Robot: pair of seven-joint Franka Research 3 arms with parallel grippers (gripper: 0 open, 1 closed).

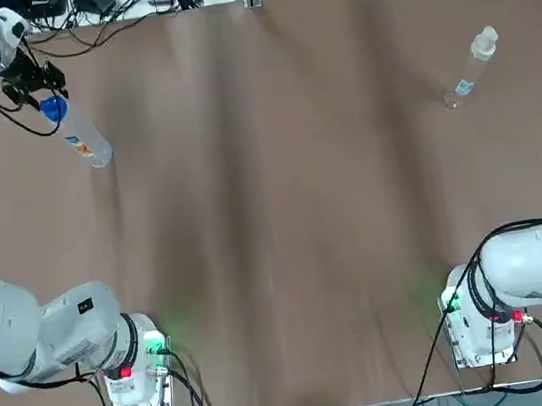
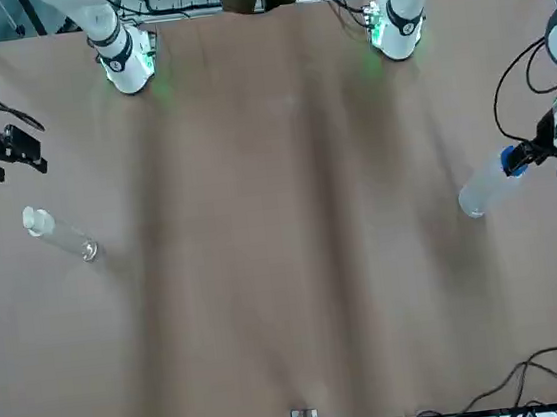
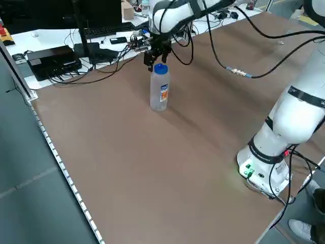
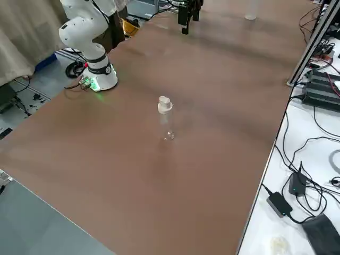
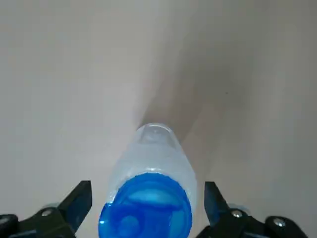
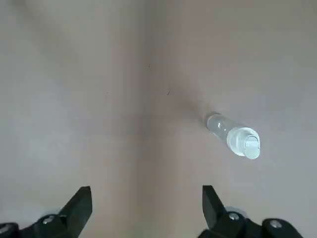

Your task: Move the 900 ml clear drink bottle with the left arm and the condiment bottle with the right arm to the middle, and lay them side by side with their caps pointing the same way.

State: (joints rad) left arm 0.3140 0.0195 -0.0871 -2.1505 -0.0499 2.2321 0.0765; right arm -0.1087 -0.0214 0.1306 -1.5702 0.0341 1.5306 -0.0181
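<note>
The clear drink bottle (image 1: 85,138) with a blue cap (image 1: 54,108) stands upright at the far left of the table, also seen in the left side view (image 3: 159,91). My left gripper (image 1: 37,89) hovers just above its cap, open, with a finger (image 5: 79,200) on either side of the cap (image 5: 146,208). The condiment bottle (image 1: 470,69), clear with a white cap, stands upright at the far right (image 2: 60,233) (image 4: 166,119). My right gripper (image 2: 30,151) hangs high, nearer the table's middle than the bottle, open and empty; its wrist view shows the bottle (image 6: 234,135) well below it.
Brown table surface (image 1: 282,211) stretches between the two bottles. Cables and electronics (image 3: 56,58) lie past the far edge. The arm bases (image 1: 133,369) (image 1: 484,319) stand at the near edge.
</note>
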